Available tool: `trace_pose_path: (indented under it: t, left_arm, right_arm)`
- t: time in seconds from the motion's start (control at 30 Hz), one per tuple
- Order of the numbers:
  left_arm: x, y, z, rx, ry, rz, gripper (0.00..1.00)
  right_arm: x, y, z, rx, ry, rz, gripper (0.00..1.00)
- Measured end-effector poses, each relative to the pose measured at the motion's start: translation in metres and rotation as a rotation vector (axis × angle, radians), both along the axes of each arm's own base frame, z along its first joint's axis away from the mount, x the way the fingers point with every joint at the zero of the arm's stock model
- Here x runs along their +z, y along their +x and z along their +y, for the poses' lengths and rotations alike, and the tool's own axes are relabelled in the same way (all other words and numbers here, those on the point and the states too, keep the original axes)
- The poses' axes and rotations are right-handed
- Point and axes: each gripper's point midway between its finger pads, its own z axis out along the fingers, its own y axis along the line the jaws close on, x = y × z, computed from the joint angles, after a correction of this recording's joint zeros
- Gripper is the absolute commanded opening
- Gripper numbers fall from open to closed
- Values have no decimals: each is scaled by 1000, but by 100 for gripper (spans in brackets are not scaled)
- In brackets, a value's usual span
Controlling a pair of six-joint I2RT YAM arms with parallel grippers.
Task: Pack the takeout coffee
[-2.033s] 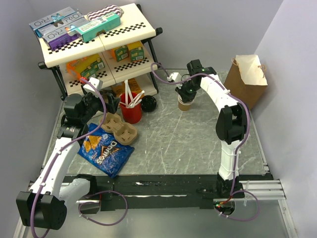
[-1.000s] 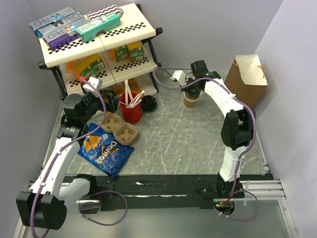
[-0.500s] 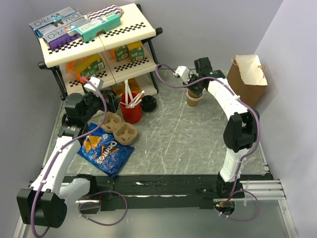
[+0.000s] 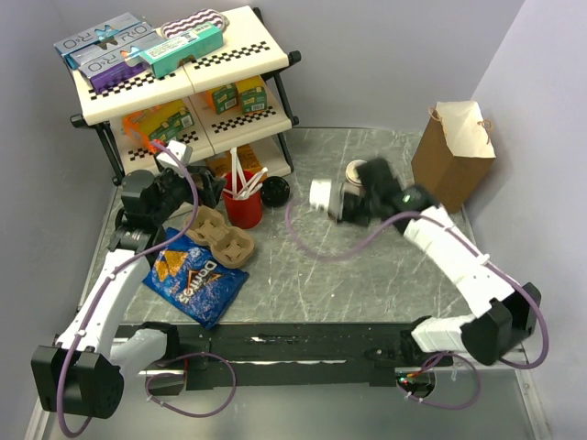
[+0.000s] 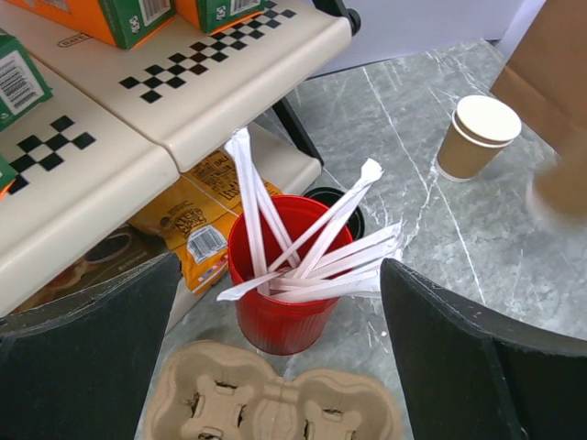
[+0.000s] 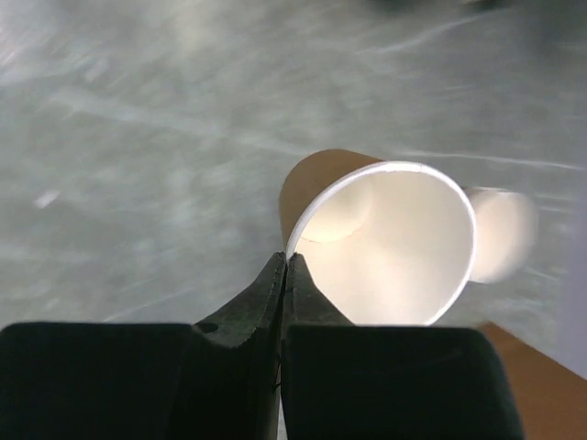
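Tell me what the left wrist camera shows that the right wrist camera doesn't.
Only the left wrist: the red cup of white sticks, the round black container behind it, a cardboard cup carrier, a checkered shelf. Only the right wrist: the right gripper pinching an empty lidless cup by its rim. Both: the marble table and, probably, a second tan cup.

A grey veined worktop point(image 4: 303, 284) was seen, a red cup point(image 5: 275, 316) of white sticks point(image 5: 344, 264), a blue chip bag point(image 4: 197, 280), a tan cup point(image 6: 385, 247) lined cream, a shelf point(image 5: 229, 101) edged in black-and-white checks.
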Motion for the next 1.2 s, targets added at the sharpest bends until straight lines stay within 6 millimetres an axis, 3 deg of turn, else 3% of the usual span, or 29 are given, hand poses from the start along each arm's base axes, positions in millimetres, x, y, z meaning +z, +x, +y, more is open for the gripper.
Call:
trace_pose_path:
  t: [0.17,0.27,0.33,0.57,0.73,0.93,1.07,1.2]
  left_arm:
    - [6,3,-4,-11,-2,-5,96]
    - [11,4,-5,-14,-2,-15,96]
    - [13,3,-6,-16,-3,-19,96]
    - [11,2,-7,-21,-2,-12,96]
    - [12,0,-12,-35,4,-6,96]
    - [27,-3,-23,-73,22,-37,96]
    - [32,-2,-26,-88,37,-51,96]
    - [31,-3,-32,-131,84,-47,96]
  right_arm:
    - [-98,-69,-4,141,-172,186,0]
    - [-124,-87,-10,172,-226,232,0]
    - [-130,-87,-13,170,-236,227,0]
    - [-130,-78,-9,158,-215,176,6]
    - [-134,-77,-9,152,-210,171,20]
    - [-134,-81,-10,142,-206,183,33]
    - [-126,-87,-10,146,-186,189,37]
    - [-92,-80,1,123,-107,158,40]
